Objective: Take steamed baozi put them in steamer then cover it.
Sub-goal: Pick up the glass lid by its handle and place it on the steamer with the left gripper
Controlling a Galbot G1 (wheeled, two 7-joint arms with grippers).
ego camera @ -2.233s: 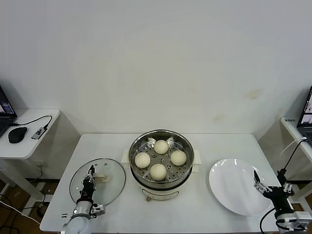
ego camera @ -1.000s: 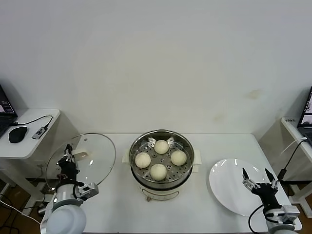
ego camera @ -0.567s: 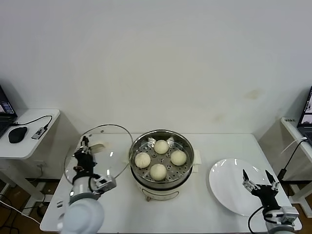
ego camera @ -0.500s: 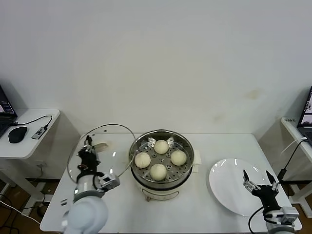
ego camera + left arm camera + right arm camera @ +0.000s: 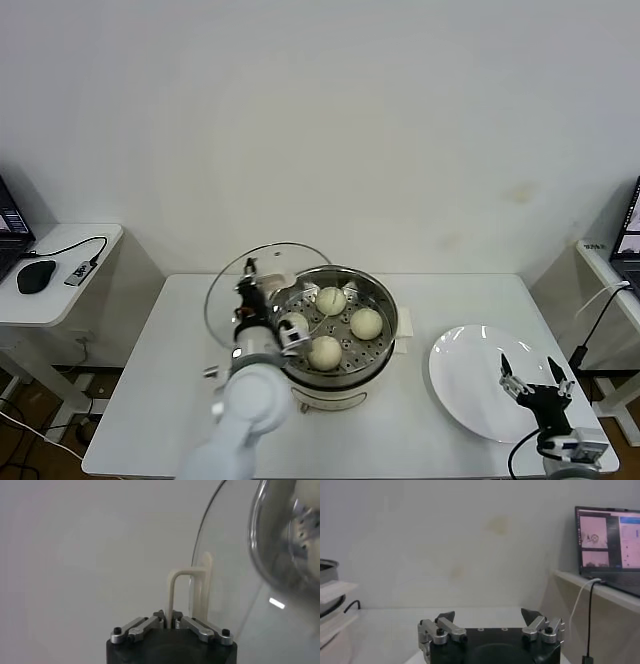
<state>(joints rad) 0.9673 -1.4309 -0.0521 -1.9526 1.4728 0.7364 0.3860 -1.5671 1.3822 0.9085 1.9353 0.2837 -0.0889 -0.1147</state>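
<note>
Basically left gripper [image 5: 172,622] had its fingers clamped on the cover [image 5: 262,280] handle, lid tilted beside the steamer [image 5: 332,318]; it needed levelling and centring over the baozi [image 5: 325,352]; right gripper [image 5: 536,385] idled, fingers spread, holding nothing.

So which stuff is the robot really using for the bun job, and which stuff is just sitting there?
Using for the job:
- four steamed baozi, in the steamer
- glass cover, held tilted by its handle in the shut left gripper, beside the steamer

Just sitting there:
- white plate
- open right gripper, idle by the plate
- computer mouse on the side table
</note>
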